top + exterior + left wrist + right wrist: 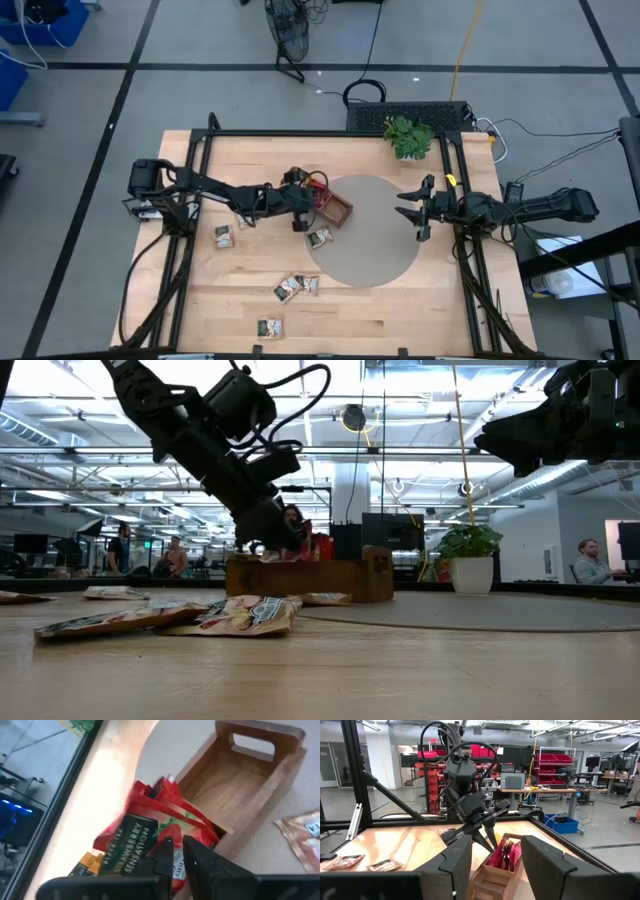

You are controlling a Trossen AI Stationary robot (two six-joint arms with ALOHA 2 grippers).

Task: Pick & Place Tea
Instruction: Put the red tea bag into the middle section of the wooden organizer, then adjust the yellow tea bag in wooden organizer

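The left gripper (pixel 177 851) is down at one end of the small wooden box (pixel 334 209), right over a bunch of red tea bags (pixel 165 820) standing in it. Its two fingers (pixel 162 852) are close together with only a thin gap between them. They sit against a red bag marked with a strawberry, but I cannot tell if they are pinching it or letting it go. From the right wrist view, the fingers point down into the red bags at the box's far end.

The other end of the box, the one with the handle hole, has no bags in it. The box sits at the edge of a round gray mat (pixel 375 245).

More tea bags lie flat on the table (pixel 400 310). One (pixel 320 237) is just beside the box, one (pixel 223 236) is under the left arm, two (pixel 297 287) are close together nearer the front, and one (pixel 269 327) is near the front edge.

The right gripper (pixel 417 212) waits on the other side of the mat, well apart from the box, with its fingers partly open and nothing in them. A green plant (pixel 408 135) stands at the back of the table.

I think this is the dropping-off step: a bag is going into the box. Next the left gripper should open all the way, lift straight up so it does not pull bags out, then go to the bag beside the box.
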